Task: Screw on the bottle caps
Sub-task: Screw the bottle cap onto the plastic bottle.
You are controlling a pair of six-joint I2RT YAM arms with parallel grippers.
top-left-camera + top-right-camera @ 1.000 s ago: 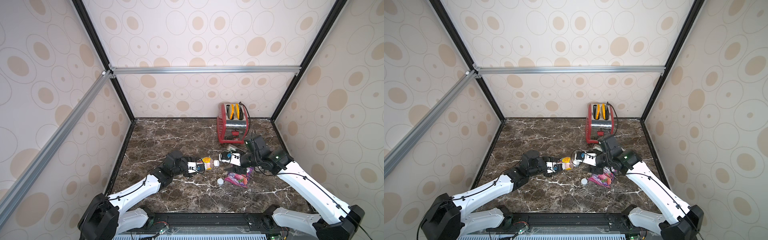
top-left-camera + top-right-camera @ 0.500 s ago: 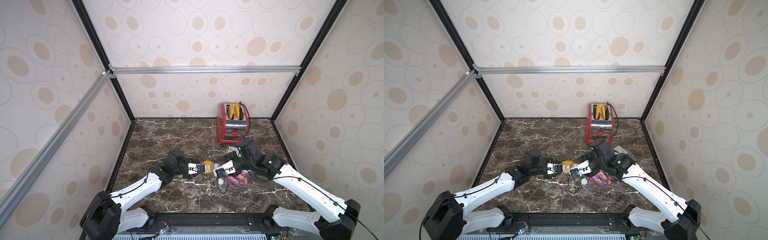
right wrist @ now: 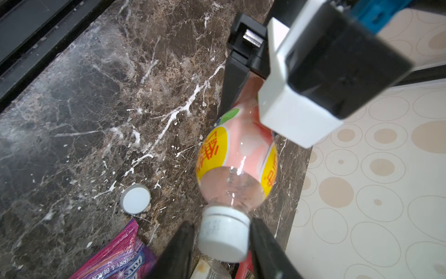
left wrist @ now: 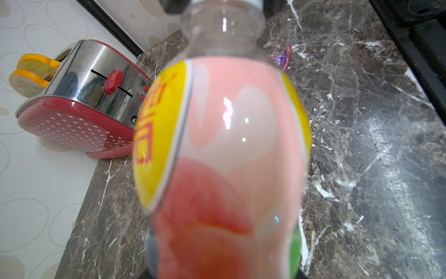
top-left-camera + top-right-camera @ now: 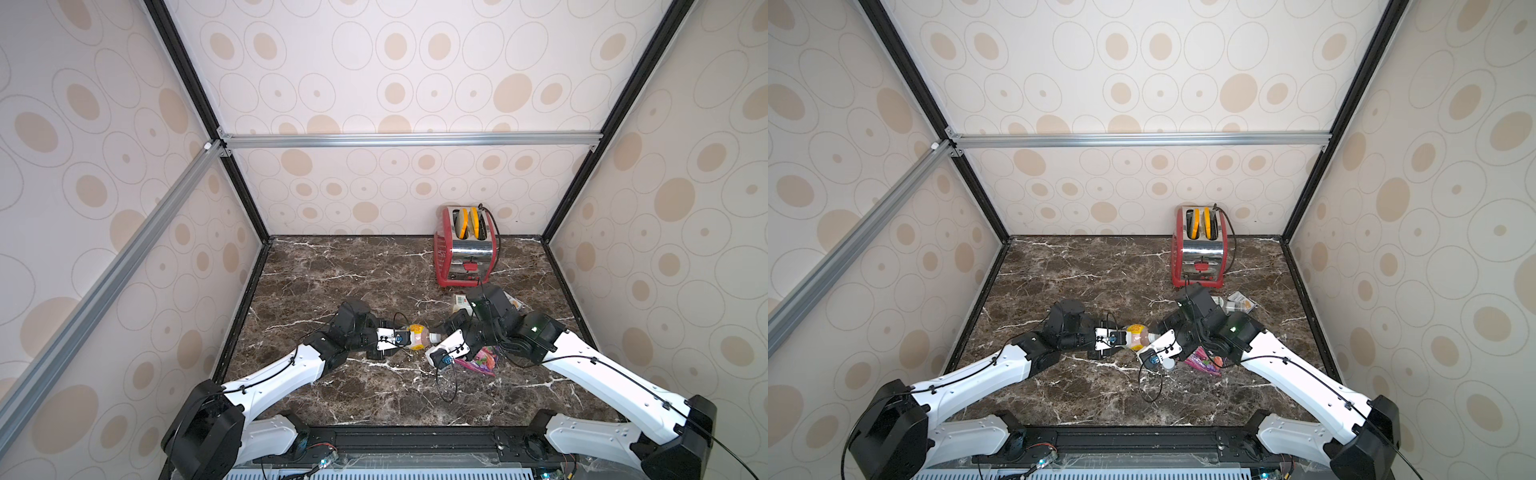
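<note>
Toward the near edge of the bench (image 5: 332, 270), the loose cap (image 3: 135, 199) lies flat on the marble just beside the candy bag (image 3: 115, 261). It is plain in the right wrist view, but only a sliver shows in a top view. Mid-bench, the pink bottle (image 5: 420, 337) is held sideways in the air with the left gripper (image 5: 409, 340) clamped on its base end. It fills the left wrist view and hides those fingers. The fitted cap (image 3: 224, 238) sits on its neck, and the right gripper (image 3: 222, 229) has a finger close on each side. I cannot tell whether they pinch it. Farther back, the right arm (image 5: 498, 316) half covers the clear bottle (image 5: 460, 304). The toaster (image 5: 465, 253) stands near the far right corner.
</note>
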